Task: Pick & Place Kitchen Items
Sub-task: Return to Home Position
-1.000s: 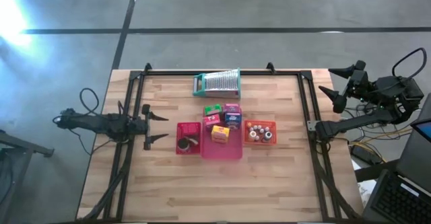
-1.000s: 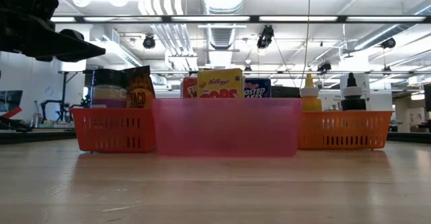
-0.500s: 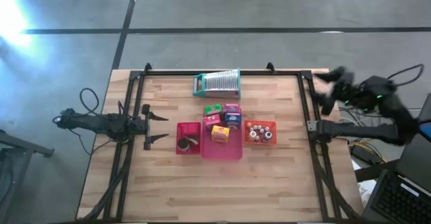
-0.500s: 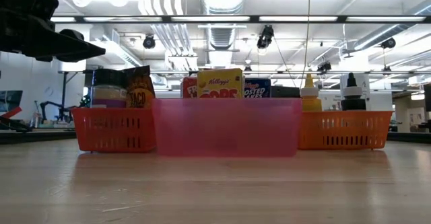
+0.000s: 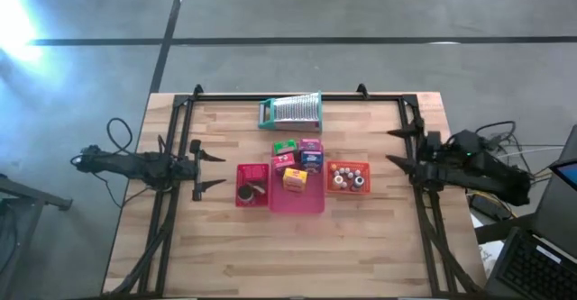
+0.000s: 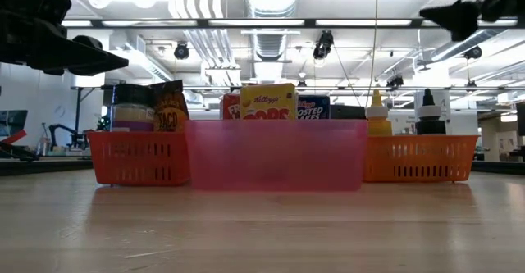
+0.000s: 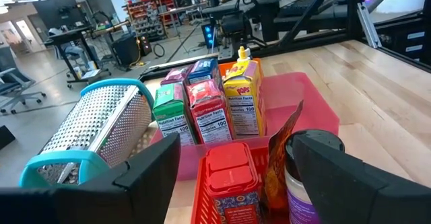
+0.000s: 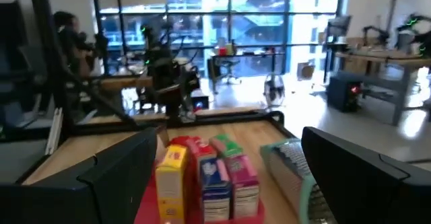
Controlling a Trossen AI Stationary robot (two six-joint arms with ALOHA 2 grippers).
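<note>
Judging yellow box light, stiff card; pinch its broad faces. Both spread wide, empty: left gripper, right gripper.

"Kellogg's" on yellow box; "TACO" on packet

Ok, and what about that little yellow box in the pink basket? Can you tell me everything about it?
The yellow box is a small, cardboard-looking cereal carton with red lettering on its front and a white nutrition panel on one side. It looks closed. It stands upright inside the pink bin, poking up above the rim, at the end of a row right beside a red box. Nothing is holding it.
</note>
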